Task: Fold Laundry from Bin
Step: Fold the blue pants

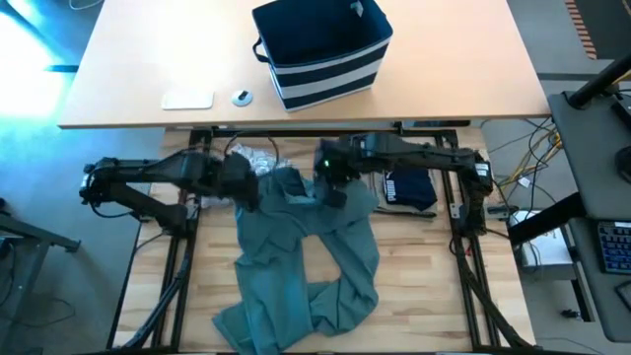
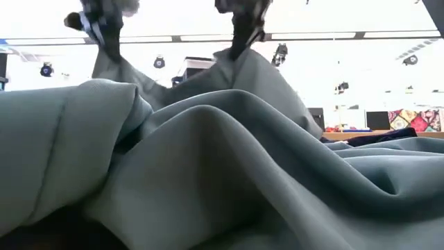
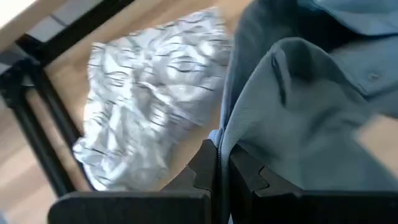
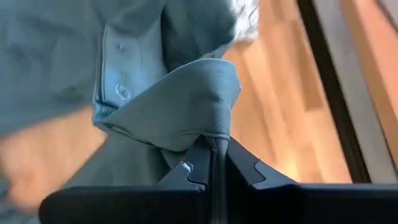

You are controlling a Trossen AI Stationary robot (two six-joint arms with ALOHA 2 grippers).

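My left gripper [image 1: 246, 187] is at the left of the far end of the work surface, fingers pinched together on the teal-green garment [image 1: 306, 266]. In the left wrist view the two fingers [image 3: 205, 168] meet on a fold of that cloth, no gap showing. Low view shows the same grip from below: cloth pulled up into a peak under the left gripper [image 2: 104, 42].

Just behind that gripper, the grey-white patterned garment [image 1: 254, 158] lies crumpled on the wood; the left wrist view shows it [image 3: 149, 106] beside the teal cloth, edges touching or nearly so, can't tell which.

The teal-green garment runs from both grippers toward the near edge, spread loose and creased over the middle of the wooden work surface [image 1: 424, 286], bunched at the near end.

My right gripper [image 1: 335, 187] is just right of the left one, at about the same depth, also clamped on the teal-green garment. In the right wrist view the fingers [image 4: 193, 168] are together on a folded edge near the button placket, two buttons visible. Low view: a second peak of cloth under it [image 2: 239, 42].

Right of that, the dark navy garment [image 1: 409, 187] with white print lies folded on top of a beige garment, apart from the teal one.

The bin [image 1: 320, 49] sits on the tan desk [image 1: 138, 59] beyond the work surface, centre-right, upright; nothing visible inside from above. A white pad [image 1: 187, 99] and a small round object [image 1: 243, 97] lie left of it.
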